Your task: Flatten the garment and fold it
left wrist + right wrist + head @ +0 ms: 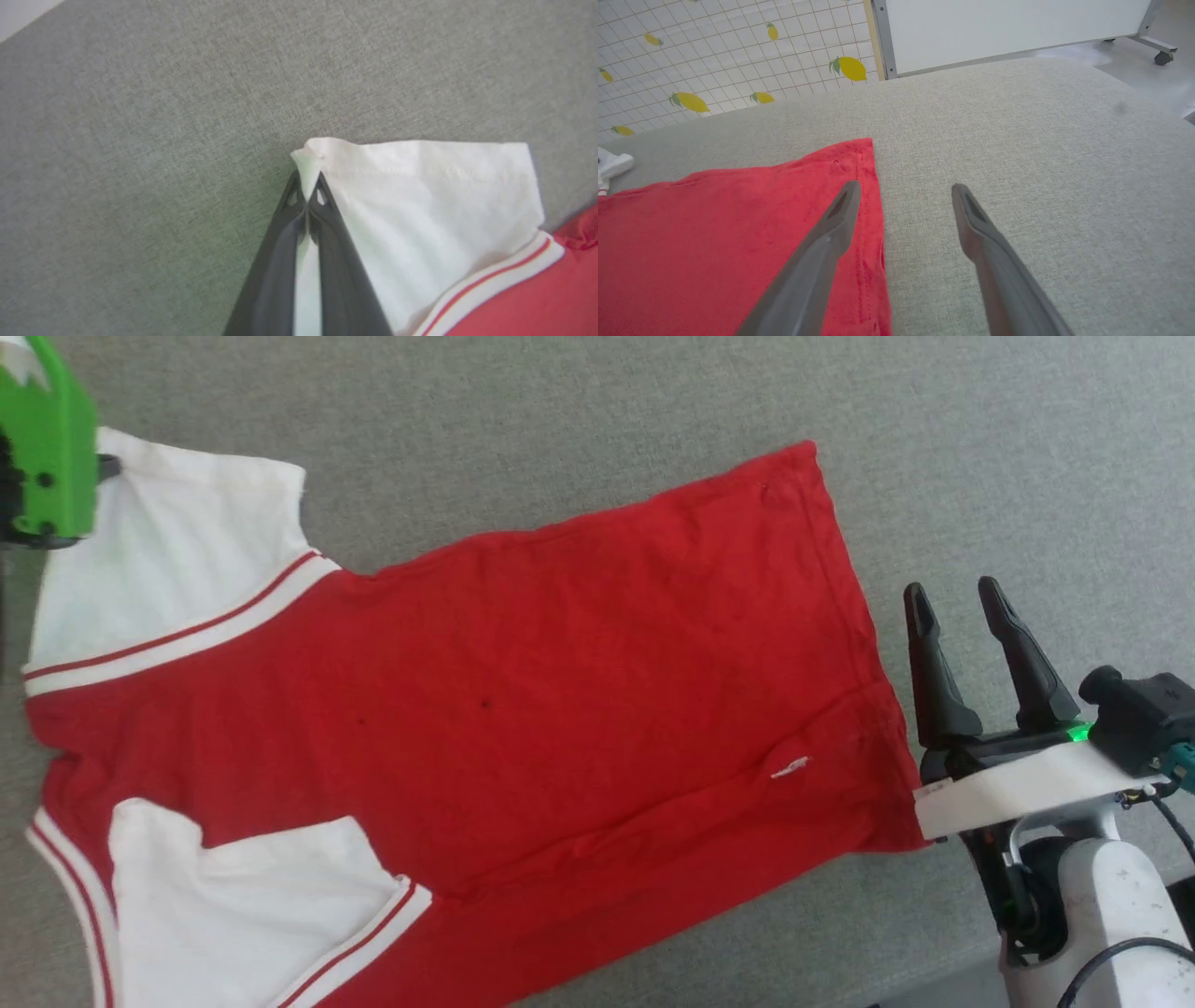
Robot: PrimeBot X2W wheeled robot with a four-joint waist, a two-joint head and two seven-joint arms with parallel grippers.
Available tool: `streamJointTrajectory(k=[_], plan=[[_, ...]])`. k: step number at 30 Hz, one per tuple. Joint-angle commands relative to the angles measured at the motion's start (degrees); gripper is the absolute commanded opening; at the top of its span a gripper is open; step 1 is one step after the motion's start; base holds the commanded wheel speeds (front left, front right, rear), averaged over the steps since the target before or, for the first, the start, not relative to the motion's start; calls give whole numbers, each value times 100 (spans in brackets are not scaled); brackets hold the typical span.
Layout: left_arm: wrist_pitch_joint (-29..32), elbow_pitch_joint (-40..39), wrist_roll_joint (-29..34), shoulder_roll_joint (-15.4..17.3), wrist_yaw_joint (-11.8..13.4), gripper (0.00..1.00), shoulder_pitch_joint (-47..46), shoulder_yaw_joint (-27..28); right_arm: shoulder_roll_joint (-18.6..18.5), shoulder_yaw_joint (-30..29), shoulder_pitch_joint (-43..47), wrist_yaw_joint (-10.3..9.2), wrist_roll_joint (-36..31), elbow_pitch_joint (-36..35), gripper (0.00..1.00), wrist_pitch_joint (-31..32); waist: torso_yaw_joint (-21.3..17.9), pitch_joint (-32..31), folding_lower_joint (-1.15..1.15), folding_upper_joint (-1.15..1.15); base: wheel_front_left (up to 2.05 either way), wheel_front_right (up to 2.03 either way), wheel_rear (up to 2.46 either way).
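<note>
Seen from the head, the garment [523,691] lies spread out on the grey cloth top [560,401]. The right gripper [957,593] waits just beside its hem, fingers apart, holding nothing. From the left wrist, the left gripper [307,184] pinches the garment's white sleeve corner. From the right wrist, one finger is over the red hem.

Garment [523,691] beyond left and bottom edges.

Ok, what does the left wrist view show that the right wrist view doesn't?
Left wrist view: the left gripper shut on the garment at a white sleeve corner, striped trim nearby. Right wrist view: the right gripper open by the red hem, a lemon-print wall and a white panel behind. Both: red fabric on the grey surface.
</note>
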Motion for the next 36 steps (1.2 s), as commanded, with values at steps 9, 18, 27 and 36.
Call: streamJointTrajectory(k=[9,18,27,36], plan=[[-1292,174,414,-633,-156,0,363,-115,-701,-188,-172,-6,-72,10,100,1077,809,-929,-1,0,0,0,0],[-2482,-312,564,-1021,0,0,895,-64,-1993,281,-924,-6,801,127,100,3342,1485,-1095,-1,0,0,0,0],[-3114,-1531,690,-1009,515,0,1593,-14,-3181,1320,-2051,-6,1362,609,100,5076,2024,-847,-1,0,0,0,0],[-3301,-2473,919,-1007,907,0,1912,-106,-3690,2065,-2816,-6,1302,1352,100,5495,2444,-538,-1,0,0,0,0]])
